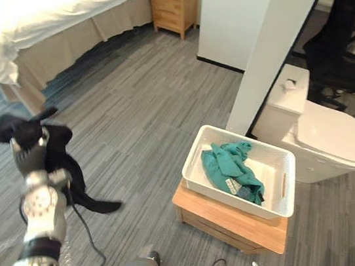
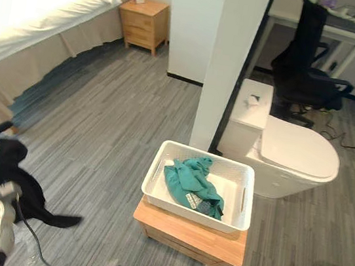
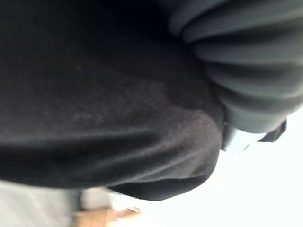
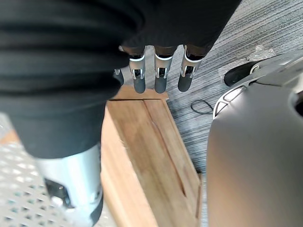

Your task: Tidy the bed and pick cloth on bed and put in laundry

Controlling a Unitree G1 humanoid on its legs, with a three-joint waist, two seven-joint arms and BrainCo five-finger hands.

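Observation:
At the lower left my left hand (image 1: 30,158) is raised with a black cloth (image 1: 62,156) bunched in its grasp; a tail of the cloth hangs down toward the floor. The same black cloth (image 3: 104,109) covers the fingers in the left wrist view. A white laundry basket (image 1: 194,156) with a teal cloth (image 1: 231,168) in it stands on a low wooden stool (image 1: 230,225), to the right of that hand. My right hand (image 4: 158,78) hangs open with straight fingers beside the stool (image 4: 147,151). The white-sheeted bed (image 1: 50,3) lies at the far left.
A white pillar (image 1: 270,60) rises just behind the basket, with a white toilet (image 1: 335,139) to its right. A wooden nightstand (image 1: 174,7) stands by the bed, and a black office chair (image 1: 341,50) at the far right. Grey striped floor (image 1: 142,101) spreads between bed and basket.

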